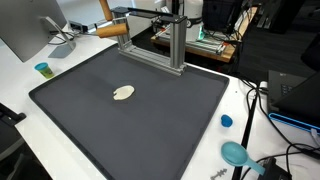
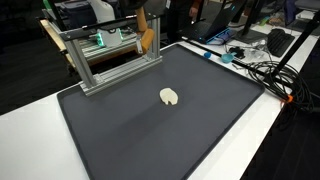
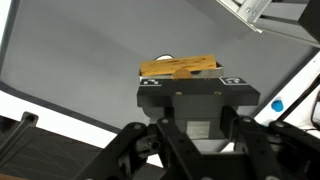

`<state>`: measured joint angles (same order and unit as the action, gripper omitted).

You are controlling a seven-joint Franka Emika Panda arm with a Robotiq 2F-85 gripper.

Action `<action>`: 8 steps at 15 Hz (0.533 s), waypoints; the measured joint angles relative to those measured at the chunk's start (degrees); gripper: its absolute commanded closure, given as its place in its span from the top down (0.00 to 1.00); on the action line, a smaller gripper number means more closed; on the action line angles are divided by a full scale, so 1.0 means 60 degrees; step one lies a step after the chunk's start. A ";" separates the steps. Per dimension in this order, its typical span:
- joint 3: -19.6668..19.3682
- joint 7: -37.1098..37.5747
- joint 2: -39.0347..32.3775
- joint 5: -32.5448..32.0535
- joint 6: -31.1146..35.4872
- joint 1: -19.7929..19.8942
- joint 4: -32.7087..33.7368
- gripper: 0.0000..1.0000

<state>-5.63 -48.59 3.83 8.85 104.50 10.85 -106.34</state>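
The white table (image 1: 15, 88) carries a dark mat (image 1: 130, 130) that covers most of its surface, and an aluminium frame (image 1: 176, 48) stands at the far edge of that mat in both exterior views. Locate the wooden piece (image 3: 180, 67): in the wrist view it sits attached to a black block clamped between the fingers (image 3: 150, 88), which are closed as far as the block allows, and it projects beyond their tips. In an exterior view the wooden piece (image 2: 148, 40) hangs in the air just beside the upper end of the frame (image 2: 110, 60), well above the mat and apart from it. Whether it touches the frame cannot be determined. Treat the grasp and the lift as done, since the piece is off every surface. The set-down is not yet done, as the piece rests on nothing. Note a small pale object (image 1: 123, 94) lying alone near the middle of the mat, well apart from the fingers. A blue cup (image 1: 43, 69) and a blue cap (image 1: 226, 121) stand on the table off the mat's edges.
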 measured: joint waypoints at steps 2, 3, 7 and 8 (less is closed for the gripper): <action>0.0000 0.0355 0.0507 -0.0195 -0.0229 -0.0181 -0.0361 0.21; 0.0000 0.0550 0.0809 -0.0276 -0.0360 -0.0246 -0.0573 0.21; 0.0090 0.2157 0.2205 -0.0448 -0.0959 -0.0555 -0.1493 0.21; 0.0284 0.2857 0.2548 -0.0460 -0.1016 -0.0609 -0.1711 0.21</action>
<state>-3.93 -31.45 19.11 6.09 98.40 7.20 -116.61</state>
